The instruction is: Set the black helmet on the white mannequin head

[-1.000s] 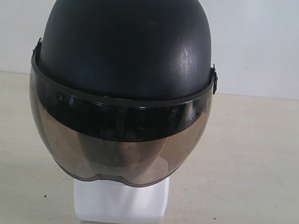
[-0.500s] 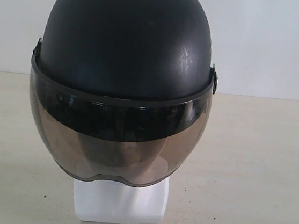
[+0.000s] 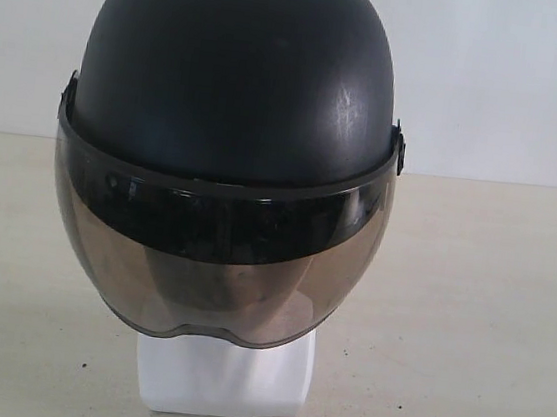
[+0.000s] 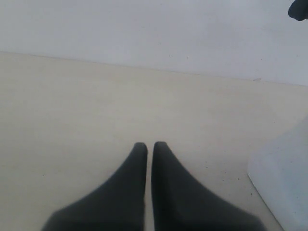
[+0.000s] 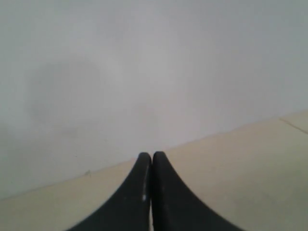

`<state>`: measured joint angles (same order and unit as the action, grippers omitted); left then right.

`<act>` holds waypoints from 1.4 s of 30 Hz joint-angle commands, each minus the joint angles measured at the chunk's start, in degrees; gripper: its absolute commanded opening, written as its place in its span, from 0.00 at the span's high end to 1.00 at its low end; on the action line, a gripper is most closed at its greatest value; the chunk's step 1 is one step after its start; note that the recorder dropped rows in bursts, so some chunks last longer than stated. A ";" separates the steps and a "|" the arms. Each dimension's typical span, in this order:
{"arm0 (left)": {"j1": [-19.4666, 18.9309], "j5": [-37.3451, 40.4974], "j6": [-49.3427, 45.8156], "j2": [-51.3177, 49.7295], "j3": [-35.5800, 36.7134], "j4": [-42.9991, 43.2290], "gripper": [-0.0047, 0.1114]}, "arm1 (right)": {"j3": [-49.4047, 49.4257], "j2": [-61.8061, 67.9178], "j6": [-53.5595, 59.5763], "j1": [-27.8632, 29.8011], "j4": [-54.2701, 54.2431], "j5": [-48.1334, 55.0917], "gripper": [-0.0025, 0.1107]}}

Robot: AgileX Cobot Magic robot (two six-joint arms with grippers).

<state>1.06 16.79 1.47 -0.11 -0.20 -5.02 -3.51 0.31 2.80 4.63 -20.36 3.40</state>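
Note:
The black helmet (image 3: 239,73) sits on the white mannequin head, filling the middle of the exterior view. Its smoky visor (image 3: 217,262) hangs down over the face, which shows only dimly through it. Below the visor only the head's white neck base (image 3: 222,375) is plainly visible. Neither gripper appears in the exterior view. In the left wrist view my left gripper (image 4: 149,146) is shut and empty above the beige table, with the white base's edge (image 4: 284,187) off to one side. My right gripper (image 5: 152,155) is shut and empty, facing the white wall.
The beige tabletop (image 3: 467,321) runs out on both sides of the mannequin to a white wall (image 3: 514,84) behind. A small dark shape (image 4: 299,8) shows at a corner of the left wrist view.

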 commanded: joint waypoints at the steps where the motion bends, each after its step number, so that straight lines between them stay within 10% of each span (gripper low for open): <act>1: 0.24 0.01 0.10 0.11 0.20 -0.05 0.92 | 3.51 -0.31 -4.15 0.43 0.64 0.03 0.98; 8: 0.24 0.01 0.10 0.11 0.20 -0.05 0.92 | 3.51 -0.31 -28.13 0.43 26.90 5.48 0.98; 19: 0.24 0.01 0.10 0.11 0.20 -0.05 0.92 | 3.51 -0.31 -1.83 0.43 18.53 16.65 0.98; 42: 0.24 0.01 0.10 0.11 0.20 -0.05 0.92 | 3.51 -0.31 -2.28 -3.70 18.14 16.93 0.98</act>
<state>1.06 16.79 1.47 -0.11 -0.20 -5.02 -0.01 0.31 0.00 1.29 -2.13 20.30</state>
